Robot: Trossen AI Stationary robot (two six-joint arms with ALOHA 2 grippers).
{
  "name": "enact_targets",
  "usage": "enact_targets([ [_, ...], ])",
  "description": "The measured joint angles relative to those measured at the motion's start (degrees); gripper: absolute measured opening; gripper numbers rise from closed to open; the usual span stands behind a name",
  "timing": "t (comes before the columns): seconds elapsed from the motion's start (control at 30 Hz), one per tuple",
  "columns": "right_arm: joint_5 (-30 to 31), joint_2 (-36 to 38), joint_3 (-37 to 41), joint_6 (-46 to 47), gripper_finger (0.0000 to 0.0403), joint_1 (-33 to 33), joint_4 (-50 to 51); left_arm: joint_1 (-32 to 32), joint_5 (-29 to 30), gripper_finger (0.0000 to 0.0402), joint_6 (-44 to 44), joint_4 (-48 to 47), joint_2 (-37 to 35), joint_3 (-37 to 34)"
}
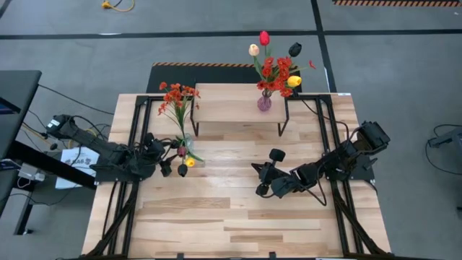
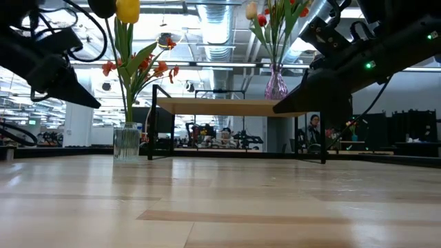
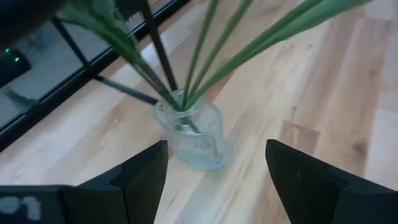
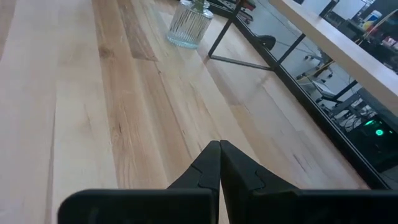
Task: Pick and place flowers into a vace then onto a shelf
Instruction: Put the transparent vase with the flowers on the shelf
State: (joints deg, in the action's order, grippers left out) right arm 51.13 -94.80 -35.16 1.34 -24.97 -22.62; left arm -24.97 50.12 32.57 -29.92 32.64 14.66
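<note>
A clear ribbed glass vase [image 3: 193,137] stands on its base on the table, just left of the shelf's [image 1: 238,94] left legs. Green stems stick into its mouth, bearing red-orange blossoms [image 1: 177,97] and a yellow tulip [image 1: 190,163]. My left gripper [image 3: 214,168] is open on the near-left side of this vase, its fingers spread short of the glass and not touching it. A purple vase [image 1: 265,102] with red, cream, yellow and dark flowers stands on the shelf's right end. My right gripper [image 4: 219,165] is shut over bare table, near the middle.
The shelf's thin black legs [image 4: 239,62] stand close behind the clear vase [image 4: 189,25]. Black frame bars run along the table's left and right sides [image 1: 133,137]. Bare wood lies between the two grippers and toward the near edge.
</note>
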Motion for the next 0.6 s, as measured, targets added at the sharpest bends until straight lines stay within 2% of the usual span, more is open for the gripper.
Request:
enact_targets([
  [0.13, 0.0, 0.0, 0.0, -0.3, 0.0000, 0.0, -0.1, 3.8, -2.9, 0.0261, -2.5, 1.8, 0.0, 0.0],
  [0.3, 0.0, 0.0, 0.0, -0.3, 0.0000, 0.0, -0.1, 7.7, -8.3, 0.0261, -10.8, 8.1, 0.0, 0.0],
  [0.4, 0.0, 0.0, 0.0, -0.3, 0.0000, -0.4, -0.1, 10.4, -10.6, 0.0261, -12.4, 7.6, 0.0, -0.1],
  [0.53, 0.0, 0.0, 0.0, -0.3, 0.0000, -1.3, -0.1, 13.6, -17.5, 0.0261, -14.7, 14.0, -0.7, -3.8],
  [0.6, 0.0, 0.0, 0.0, -0.4, 0.0000, -1.6, -0.1, 15.8, -18.5, 0.0261, -15.6, 17.6, -0.8, -6.0],
])
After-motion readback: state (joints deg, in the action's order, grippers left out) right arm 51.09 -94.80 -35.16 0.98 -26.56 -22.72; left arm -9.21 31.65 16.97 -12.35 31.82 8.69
